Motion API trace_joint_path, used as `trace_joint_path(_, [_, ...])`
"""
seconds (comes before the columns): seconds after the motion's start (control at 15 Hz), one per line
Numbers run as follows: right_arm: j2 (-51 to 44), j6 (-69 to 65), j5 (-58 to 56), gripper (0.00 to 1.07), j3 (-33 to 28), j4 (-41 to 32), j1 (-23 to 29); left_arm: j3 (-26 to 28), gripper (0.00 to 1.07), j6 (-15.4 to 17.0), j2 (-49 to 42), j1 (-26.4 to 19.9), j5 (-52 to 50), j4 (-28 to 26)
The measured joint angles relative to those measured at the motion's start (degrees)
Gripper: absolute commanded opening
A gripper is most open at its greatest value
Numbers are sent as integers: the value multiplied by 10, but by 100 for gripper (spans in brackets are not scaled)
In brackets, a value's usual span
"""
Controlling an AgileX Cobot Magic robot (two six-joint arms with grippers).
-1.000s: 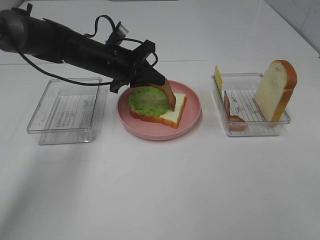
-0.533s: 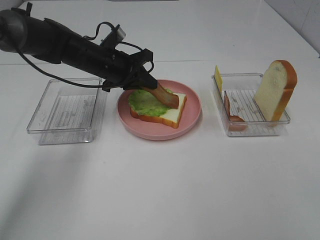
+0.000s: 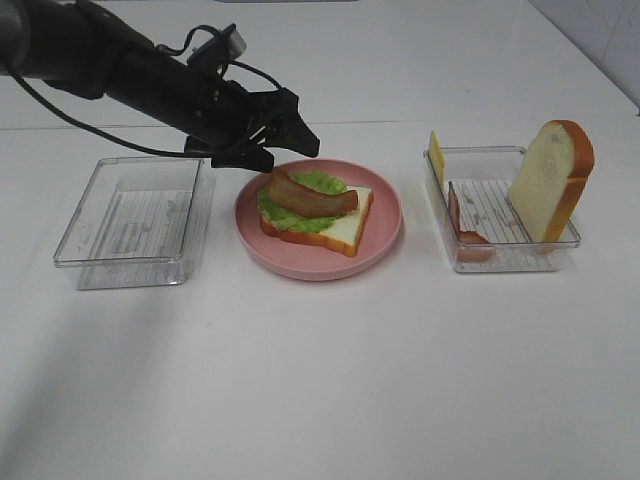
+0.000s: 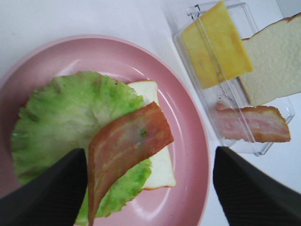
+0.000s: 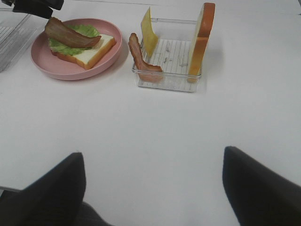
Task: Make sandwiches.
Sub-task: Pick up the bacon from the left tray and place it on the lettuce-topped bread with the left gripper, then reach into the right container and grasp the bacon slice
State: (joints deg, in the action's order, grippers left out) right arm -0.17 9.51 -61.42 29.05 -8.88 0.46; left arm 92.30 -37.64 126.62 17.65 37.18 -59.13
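exterior high view: left gripper (image 3: pixel 290 152) open over the bacon (image 3: pixel 310 197); cheese slice (image 3: pixel 436 157) stands nearer the open, empty right gripper (image 5: pixel 150 162).

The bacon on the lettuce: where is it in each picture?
Exterior high: bacon on the lettuce, centre, just below the left gripper.
Left wrist: bacon close up, draped over lettuce and bread.
Right wrist: bacon far off, atop the lettuce.
Shared landmark: pink plate.

Plain white tabletop (image 3: pixel 330 380), soft even light
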Motion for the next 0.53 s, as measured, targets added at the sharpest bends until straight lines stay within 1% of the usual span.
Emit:
trace_joint_path(0.07, [0, 0, 0, 77, 0, 0, 0, 1, 72, 17, -13, 0, -3, 39])
trace_joint_path(0.2, [0, 0, 0, 77, 0, 0, 0, 2, 72, 69, -49, 0, -5, 149])
trace_joint_path(0.27, [0, 0, 0, 77, 0, 0, 0, 2, 72, 124, -84, 0, 1, 251])
trace_joint_path(0.33, [0, 0, 0, 77, 0, 2, 0, 2, 72, 143, -95, 0, 6, 281])
trace_joint_path(0.4, [0, 0, 0, 77, 0, 4, 0, 2, 72, 199, -128, 0, 26, 365])
trace_joint_path(0.47, [0, 0, 0, 77, 0, 5, 0, 2, 72, 248, -159, 0, 53, 435])
trace_joint_path(0.53, [0, 0, 0, 77, 0, 5, 0, 2, 72, 282, -184, 0, 79, 479])
